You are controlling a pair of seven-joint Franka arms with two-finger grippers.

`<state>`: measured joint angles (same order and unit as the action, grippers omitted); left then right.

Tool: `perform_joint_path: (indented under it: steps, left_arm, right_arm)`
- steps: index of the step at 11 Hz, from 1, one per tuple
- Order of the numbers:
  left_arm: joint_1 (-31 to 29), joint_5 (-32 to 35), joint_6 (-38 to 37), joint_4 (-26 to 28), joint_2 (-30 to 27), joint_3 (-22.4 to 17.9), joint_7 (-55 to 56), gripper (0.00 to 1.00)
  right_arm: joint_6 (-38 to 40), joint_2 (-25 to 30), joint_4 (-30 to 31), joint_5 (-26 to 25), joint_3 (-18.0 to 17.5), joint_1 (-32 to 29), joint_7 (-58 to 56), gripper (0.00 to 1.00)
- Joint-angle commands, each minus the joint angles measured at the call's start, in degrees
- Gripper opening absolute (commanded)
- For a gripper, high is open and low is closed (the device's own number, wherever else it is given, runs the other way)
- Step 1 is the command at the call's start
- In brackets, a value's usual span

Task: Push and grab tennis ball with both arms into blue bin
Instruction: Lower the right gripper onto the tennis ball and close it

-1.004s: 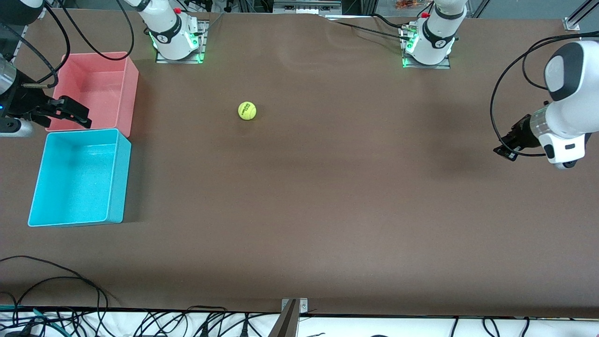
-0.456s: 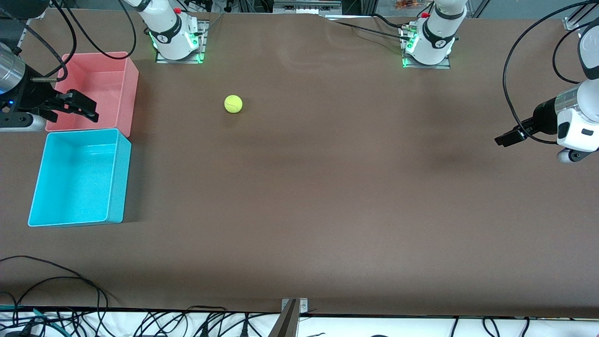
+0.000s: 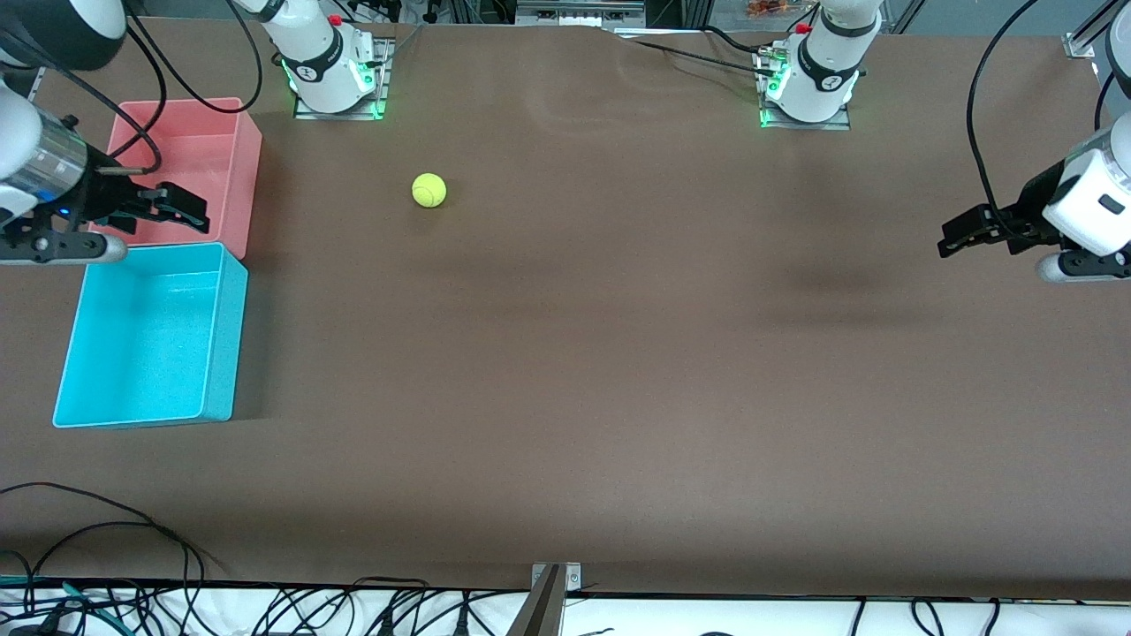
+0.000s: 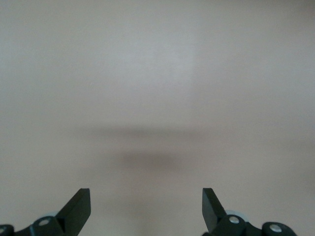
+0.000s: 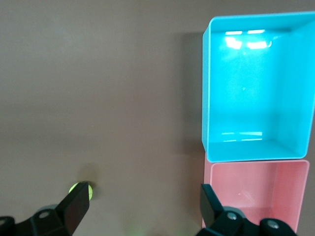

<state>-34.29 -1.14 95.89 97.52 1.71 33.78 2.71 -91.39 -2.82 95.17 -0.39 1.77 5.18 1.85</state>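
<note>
**Q:** Where do your grippers stand, and why there?

**A:** My right gripper (image 3: pixel 181 205) hangs with fingers apart over the pink bin (image 3: pixel 190 141), at the edge where it meets the blue bin (image 3: pixel 221 353). The ball (image 3: pixel 428 190) lies on the bare table (image 3: pixel 618 371), well apart from this gripper, toward the middle; in the right wrist view it peeks out beside one fingertip (image 5: pixel 78 196). I judge this a point on the way: the gripper is moving, open, going out to the ball to grab it. My left gripper (image 3: pixel 963 234) hangs over the left arm's end of the table, jaws spread and empty, much farther from the ball than the right.

**Q:** Any writing to read?

**A:** None legible. The ball shows no mark I can make out, and both bins are plain.
</note>
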Motion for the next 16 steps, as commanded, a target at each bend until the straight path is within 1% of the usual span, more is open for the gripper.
perform_joint_path:
  steps: [1,3,4,6,7,8,9,10,11,13,14,16]
  left_arm:
    - [-0.5,-0.9,-0.9,-3.4,-0.7,4.1,-9.2,1.00]
    - [-0.5,-1.0,1.0,-3.5,-1.4,5.8,-11.7,1.00]
    - [-0.5,-0.9,1.5,-3.6,-1.8,5.8,-12.8,1.00]
    - [-0.5,-0.7,2.8,-3.7,-1.9,5.8,-15.3,1.00]
    - [-0.5,-0.4,2.9,-3.7,-1.8,5.7,-15.7,1.00]
    - [-0.6,-0.3,2.9,-4.9,-1.7,5.5,-17.8,1.00]
    - [-0.6,-0.1,3.0,-5.2,-1.4,5.3,-19.0,1.00]
    - [-0.7,0.4,2.9,-5.2,-1.4,5.2,-19.3,1.00]
    - [-0.7,1.0,2.9,-5.2,-1.4,5.0,-20.1,1.00]
    - [-0.7,0.9,2.8,-5.9,-1.4,5.2,-20.0,1.00]
    - [-0.7,0.9,2.8,-5.9,-1.2,5.2,-20.1,1.00]
    - [-0.7,1.0,3.0,-6.0,-0.9,5.2,-20.3,1.00]
  right_arm:
    - [-1.3,0.4,5.7,0.2,-0.3,3.4,0.7,1.00]
    - [-1.8,0.0,9.8,0.7,-0.7,8.0,0.9,1.00]
    - [-3.0,0.5,13.5,0.7,-1.5,9.3,0.9,1.00]
    - [-9.4,3.7,23.6,1.4,-4.4,9.3,1.0,1.00]
    - [-11.3,3.9,27.3,1.5,-6.7,9.3,1.0,1.00]
    - [-12.1,3.4,29.6,1.8,-8.7,9.3,1.7,1.00]
    - [-13.5,2.4,31.4,1.8,-11.7,9.5,2.0,1.00]
    - [-15.4,1.8,33.3,1.9,-13.7,9.6,4.6,1.00]
    - [-17.7,0.6,35.6,1.9,-14.4,10.5,8.0,1.00]
    - [-26.0,-1.5,40.3,1.9,-17.6,12.0,13.6,1.00]
    - [-28.2,-2.7,41.3,1.9,-19.4,12.0,15.7,1.00]
    - [-29.7,-5.3,41.5,2.1,-20.0,12.0,15.9,1.00]
